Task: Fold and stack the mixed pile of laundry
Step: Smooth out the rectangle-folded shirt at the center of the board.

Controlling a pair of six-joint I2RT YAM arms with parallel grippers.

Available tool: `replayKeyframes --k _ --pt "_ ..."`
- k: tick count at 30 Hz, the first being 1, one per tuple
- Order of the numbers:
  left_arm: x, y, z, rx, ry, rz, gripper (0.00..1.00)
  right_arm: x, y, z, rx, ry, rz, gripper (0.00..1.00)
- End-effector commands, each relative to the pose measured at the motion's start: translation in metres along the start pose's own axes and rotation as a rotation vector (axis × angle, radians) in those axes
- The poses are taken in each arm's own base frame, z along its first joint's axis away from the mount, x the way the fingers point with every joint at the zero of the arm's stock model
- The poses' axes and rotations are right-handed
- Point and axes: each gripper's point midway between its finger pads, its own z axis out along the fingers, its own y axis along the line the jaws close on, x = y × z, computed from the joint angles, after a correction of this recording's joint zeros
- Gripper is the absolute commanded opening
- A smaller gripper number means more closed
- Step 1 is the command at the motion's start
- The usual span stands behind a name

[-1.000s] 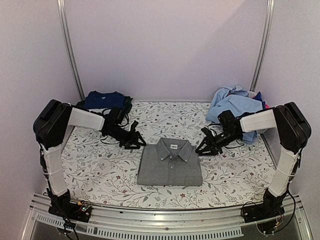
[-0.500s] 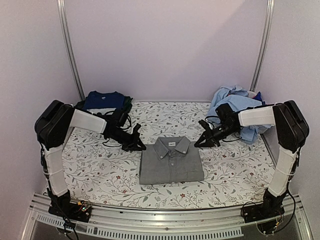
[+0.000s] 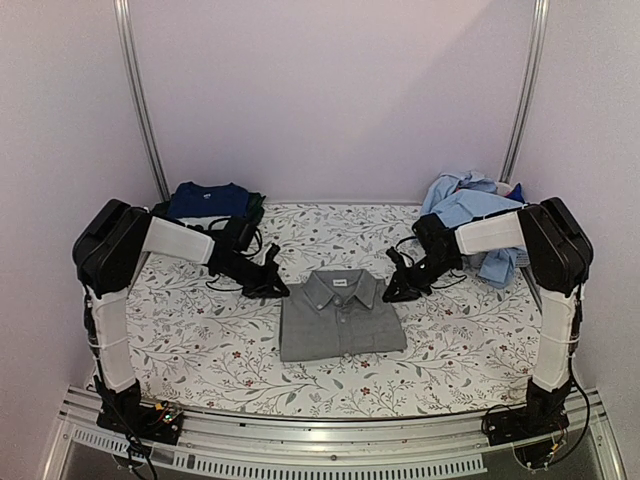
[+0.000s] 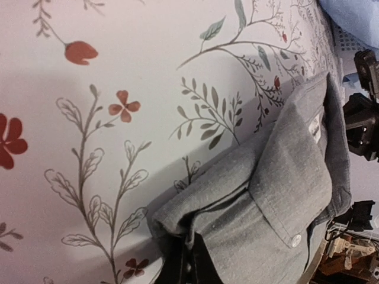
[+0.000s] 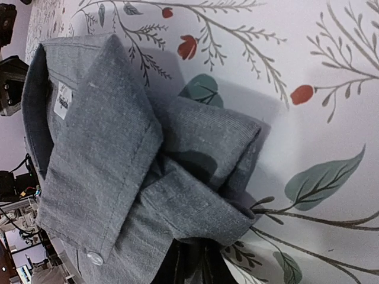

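Floral sheet (image 3: 200,340); shirt (image 3: 340,322) half-hides left claw (image 3: 279,291), right claw (image 3: 390,294).

The grey collared shirt (image 3: 342,318) lies folded flat between left gripper (image 3: 283,292) and right gripper (image 3: 388,295). Folded navy T-shirts (image 3: 207,198) sit behind the left one. Crumpled light blue shirts (image 3: 472,208) sit behind the right.

White sheet (image 3: 200,340), printed with leafy vines and red flowers, spread flat. Two upright metal posts (image 3: 140,110) at back corners. Aluminium rail (image 3: 330,455) along near edge.

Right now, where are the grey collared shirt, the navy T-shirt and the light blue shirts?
grey collared shirt (image 3: 340,322), top view, middle of its buttoned front.
navy T-shirt (image 3: 207,199), top view, its folded top face.
light blue shirts (image 3: 468,207), top view, middle of the heap.
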Motion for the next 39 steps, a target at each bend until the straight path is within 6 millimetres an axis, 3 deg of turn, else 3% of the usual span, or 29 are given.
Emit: replayKeyframes --k 1,4,8,12,14,16,22,26,30,35,39 --pt "-0.024 0.016 -0.011 -0.041 -0.076 -0.027 0.06 -0.012 -0.017 -0.001 0.119 -0.058 0.021 0.2" --pt "-0.039 0.02 -0.018 -0.036 -0.111 -0.032 0.12 -0.026 -0.001 -0.019 0.104 -0.106 -0.015 0.32" --pt "-0.054 0.022 -0.037 -0.076 -0.147 -0.015 0.37 -0.04 0.021 -0.047 0.098 -0.153 -0.069 0.52" --pt "-0.061 -0.025 -0.069 0.014 -0.22 0.105 0.48 -0.045 0.048 -0.076 0.055 -0.209 -0.144 0.55" --pt "-0.054 -0.052 -0.071 0.092 -0.208 0.149 0.49 -0.043 0.064 -0.085 -0.006 -0.222 -0.169 0.52" --pt "-0.042 -0.066 -0.061 0.122 -0.169 0.159 0.49 -0.037 0.076 -0.085 -0.059 -0.212 -0.181 0.48" --pt "-0.007 -0.097 -0.014 0.213 -0.05 0.184 0.33 -0.015 0.104 -0.049 -0.209 -0.097 -0.233 0.34" --pt "-0.002 -0.111 0.016 0.248 0.0 0.189 0.24 -0.005 0.106 -0.018 -0.264 -0.028 -0.227 0.29" --pt "-0.009 -0.097 0.044 0.21 0.027 0.137 0.21 -0.001 0.104 0.006 -0.303 0.015 -0.233 0.24" --pt "-0.029 -0.077 0.06 0.158 0.017 0.071 0.22 -0.013 0.111 0.026 -0.343 0.021 -0.241 0.24" --pt "-0.038 -0.064 0.056 0.128 -0.001 0.039 0.36 -0.017 0.088 0.057 -0.3 0.049 -0.181 0.25"
